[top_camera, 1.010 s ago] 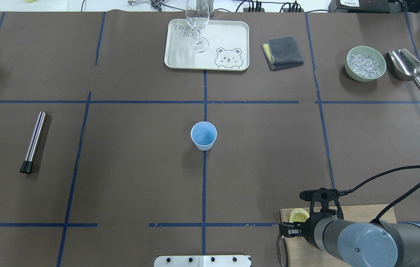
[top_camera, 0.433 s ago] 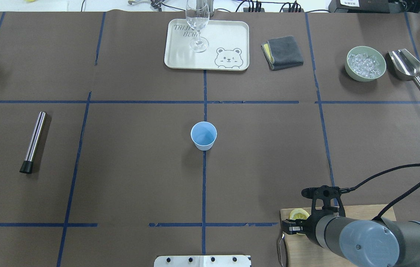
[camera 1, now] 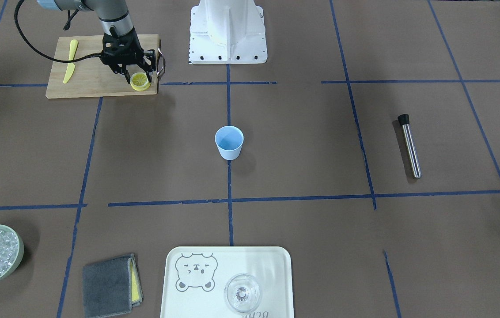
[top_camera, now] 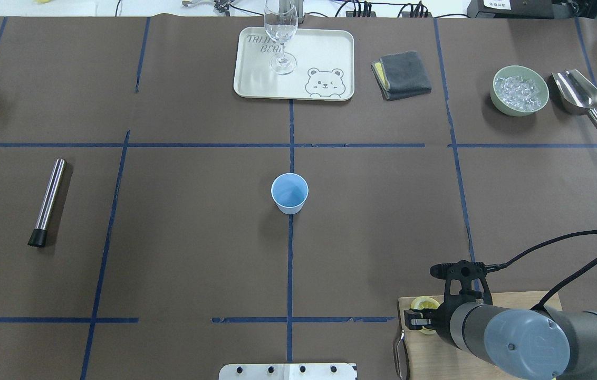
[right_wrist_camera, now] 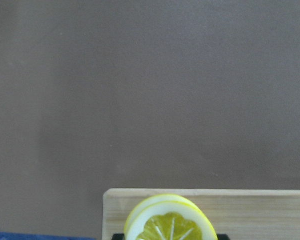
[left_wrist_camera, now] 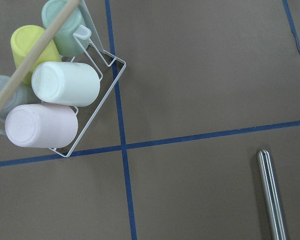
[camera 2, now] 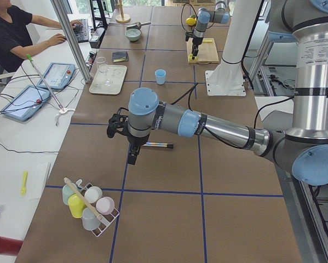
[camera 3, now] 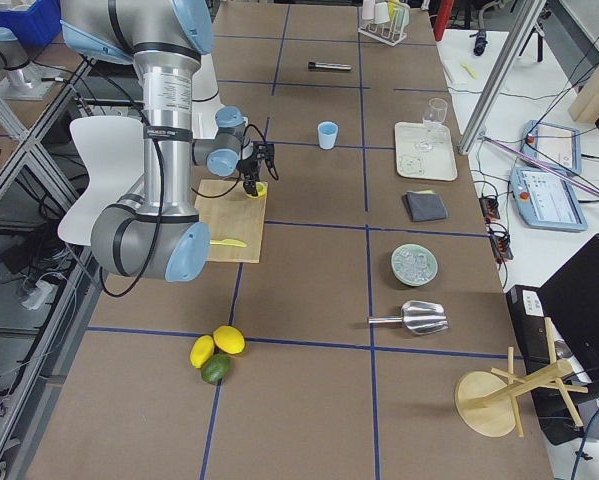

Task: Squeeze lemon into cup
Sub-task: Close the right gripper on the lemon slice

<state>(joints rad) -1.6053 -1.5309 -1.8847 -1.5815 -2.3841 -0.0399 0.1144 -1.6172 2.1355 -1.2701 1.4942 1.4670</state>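
Matt brown paper covers the table (camera 1: 303,145), the cutting board (camera 1: 91,86) is pale bare wood, the rod (camera 1: 410,150) polished metal, and the cup (camera 1: 229,142) looks like matt plastic.

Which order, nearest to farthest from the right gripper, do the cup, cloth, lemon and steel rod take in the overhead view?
From the right gripper:
1. lemon: right at the gripper, near right corner.
2. cup: table centre.
3. cloth: far side, right of centre.
4. steel rod: far over on the left.

Tray (top_camera: 325,53): "TRIJI", "BEA", rest hidden.
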